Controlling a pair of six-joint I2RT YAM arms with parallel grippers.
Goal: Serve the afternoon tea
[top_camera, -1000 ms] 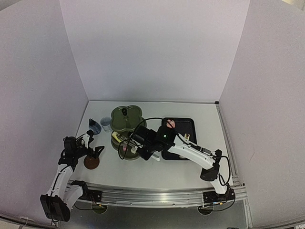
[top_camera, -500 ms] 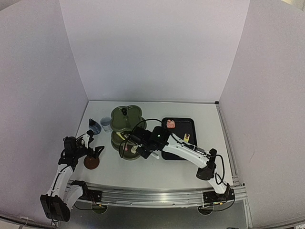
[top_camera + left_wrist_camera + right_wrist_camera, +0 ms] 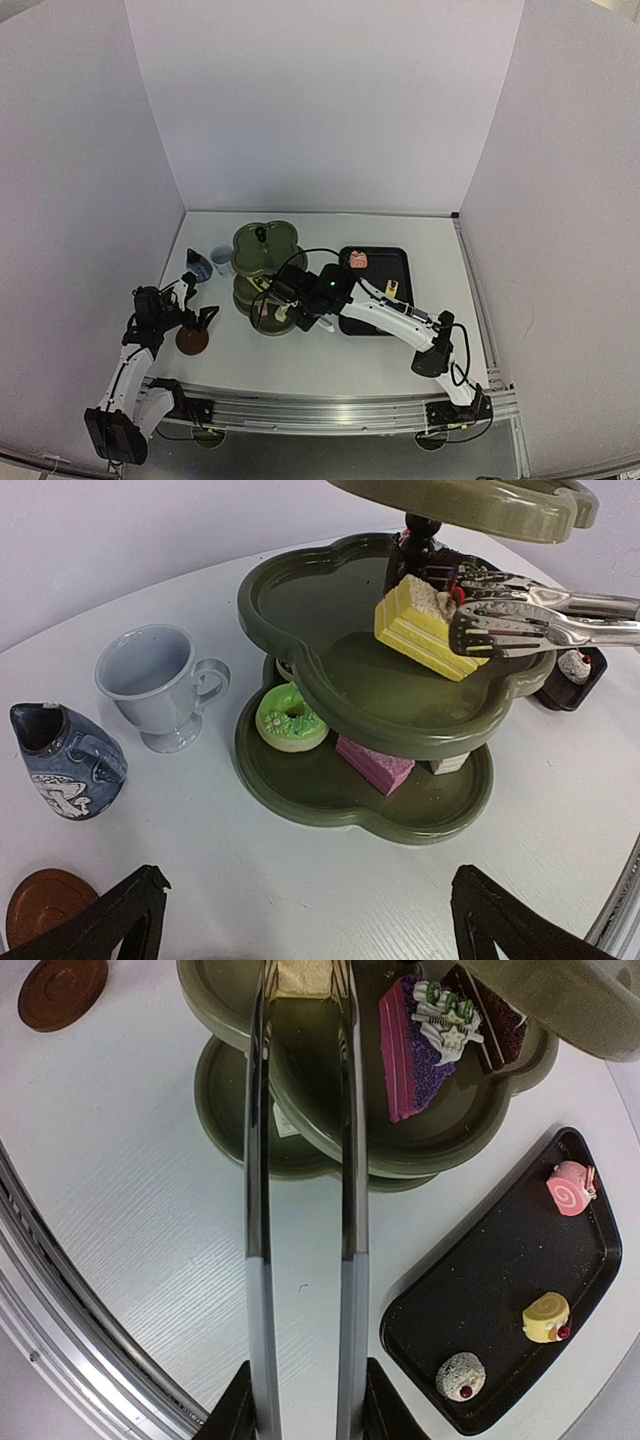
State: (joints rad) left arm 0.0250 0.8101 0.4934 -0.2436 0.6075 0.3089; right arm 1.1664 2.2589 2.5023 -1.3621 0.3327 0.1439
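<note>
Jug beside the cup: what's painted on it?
White mushrooms on the blue jug; left wrist view.

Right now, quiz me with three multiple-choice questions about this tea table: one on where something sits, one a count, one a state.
1. On which tier of the dark green three-tier scalloped stand does the green iced doughnut lie?
A) bottom
B) middle
C) top

2. How many pastries lie on the black rectangular tray?
A) one
B) three
C) five

3. The left gripper is:
A) shut on a pastry
B) shut, empty
C) open, empty

Answers:
1 A, it lies on the lowest plate beside a pink slice.
2 B, a pink swirl roll, a yellow roll and a white ball.
3 C, its fingers stand wide apart with nothing between them.
</note>
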